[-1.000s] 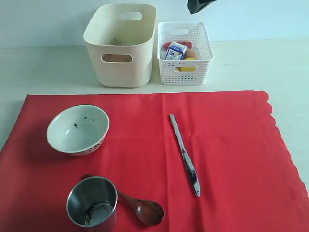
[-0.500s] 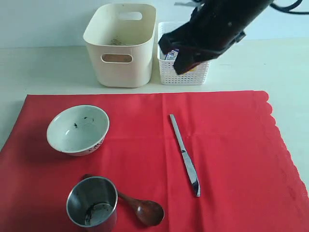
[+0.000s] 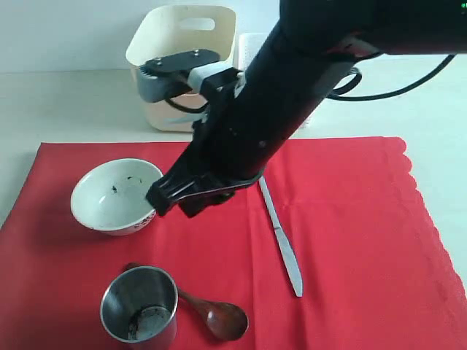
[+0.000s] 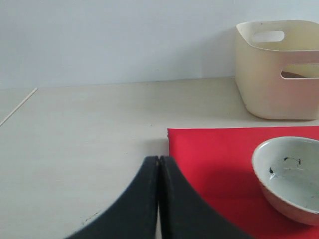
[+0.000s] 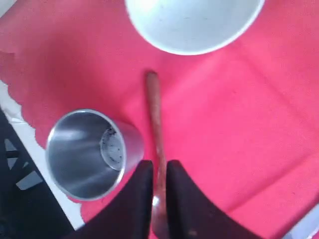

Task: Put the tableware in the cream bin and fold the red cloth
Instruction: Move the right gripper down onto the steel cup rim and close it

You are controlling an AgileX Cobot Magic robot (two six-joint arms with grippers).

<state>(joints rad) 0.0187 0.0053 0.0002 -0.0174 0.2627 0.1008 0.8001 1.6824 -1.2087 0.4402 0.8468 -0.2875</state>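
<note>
The red cloth (image 3: pixel 350 219) covers the table's front. On it lie the tableware: a white speckled bowl (image 3: pixel 117 193), a steel cup (image 3: pixel 140 306), a dark wooden spoon (image 3: pixel 219 317) and a silver knife (image 3: pixel 281 240). The cream bin (image 3: pixel 157 40) stands behind, partly hidden by the right arm. My right gripper (image 3: pixel 174 203) hangs above the cloth beside the bowl. Its jaws (image 5: pixel 159 167) stand a narrow gap apart and hold nothing, with the spoon (image 5: pixel 154 109) and cup (image 5: pixel 89 154) below. My left gripper (image 4: pixel 159 158) is shut and empty, over the table by the cloth's corner (image 4: pixel 209 159).
A sliver of the white perforated basket (image 3: pixel 248 40) shows behind the right arm, to the right of the cream bin (image 4: pixel 274 84). Bare pale table (image 3: pixel 66 102) lies behind the cloth. The bowl (image 4: pixel 291 174) sits near the right gripper.
The right arm has swept down from the top right, across the bins, to hang over the cloth beside the bowl. The tableware has not moved.
</note>
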